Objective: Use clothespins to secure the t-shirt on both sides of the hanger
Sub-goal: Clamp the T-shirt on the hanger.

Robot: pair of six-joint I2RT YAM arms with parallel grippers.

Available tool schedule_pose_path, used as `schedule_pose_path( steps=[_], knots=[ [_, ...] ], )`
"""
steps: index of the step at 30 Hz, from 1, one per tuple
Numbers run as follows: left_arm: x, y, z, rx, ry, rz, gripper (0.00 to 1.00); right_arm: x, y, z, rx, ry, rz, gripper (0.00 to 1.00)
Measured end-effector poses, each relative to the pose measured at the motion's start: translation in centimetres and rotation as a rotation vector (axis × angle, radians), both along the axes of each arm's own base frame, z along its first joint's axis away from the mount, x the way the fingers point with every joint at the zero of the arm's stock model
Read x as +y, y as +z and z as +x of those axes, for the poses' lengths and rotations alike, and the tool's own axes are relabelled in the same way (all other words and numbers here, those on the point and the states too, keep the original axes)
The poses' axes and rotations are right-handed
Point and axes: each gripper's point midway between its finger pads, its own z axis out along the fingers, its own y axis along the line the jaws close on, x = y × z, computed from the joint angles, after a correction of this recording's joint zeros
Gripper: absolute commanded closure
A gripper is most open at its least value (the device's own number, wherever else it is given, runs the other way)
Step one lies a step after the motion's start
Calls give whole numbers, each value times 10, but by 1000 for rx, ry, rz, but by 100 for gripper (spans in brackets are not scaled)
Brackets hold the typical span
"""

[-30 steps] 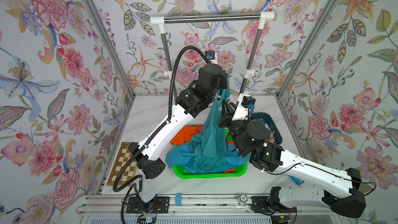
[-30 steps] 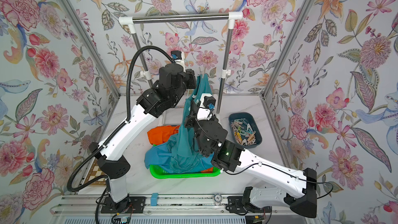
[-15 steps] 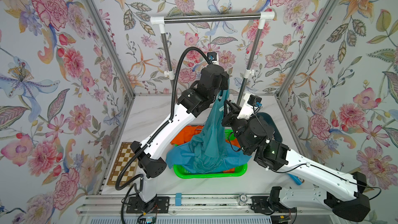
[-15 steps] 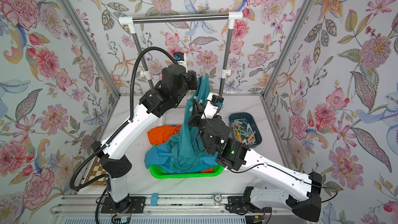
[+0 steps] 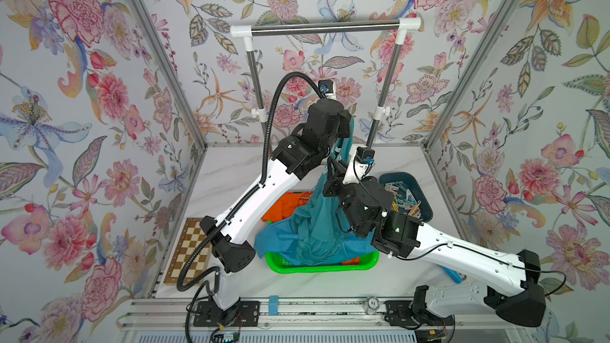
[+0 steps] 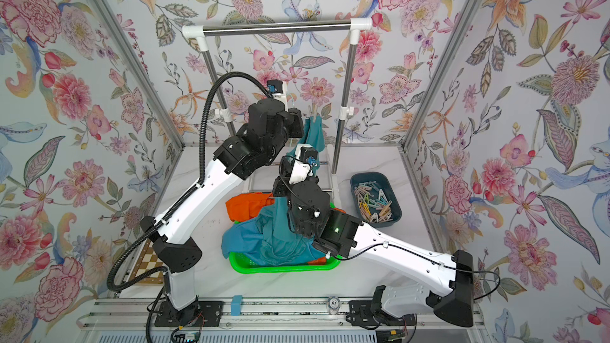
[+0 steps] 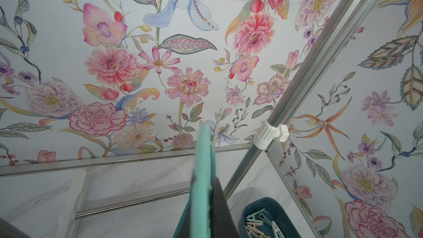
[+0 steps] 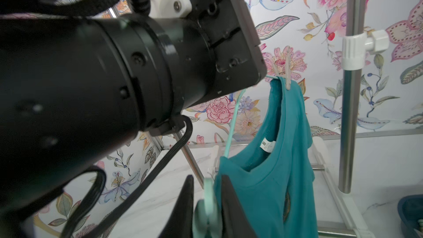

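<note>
**Left tool on the hanger, one clothespin in place**

The left tool was raised near the rack rail, closed on the mint hanger. The teal t-shirt hung from the hanger and trailed down into the green basket on the table. The right tool was lower, and its dark fingers were clamped on a mint clothespin near the hanger's lower end, beside the shirt's edge. A beige clothespin pinched the shirt's shoulder to the hanger's upper end. The other clothespins lay heaped in the dark blue bin, on the table to the right of the basket.
</note>
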Motion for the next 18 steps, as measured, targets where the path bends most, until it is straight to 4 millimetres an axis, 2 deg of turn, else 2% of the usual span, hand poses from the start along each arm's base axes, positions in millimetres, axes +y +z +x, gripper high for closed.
schedule_pose_path(
  steps=[13, 18],
  knots=[
    [-2, -3, 2, 4, 0, 5, 100, 25, 10, -17, -89, -102, -174, 90],
    [-2, -3, 2, 4, 0, 5, 100, 25, 7, -17, -100, -143, -231, 89]
  ],
)
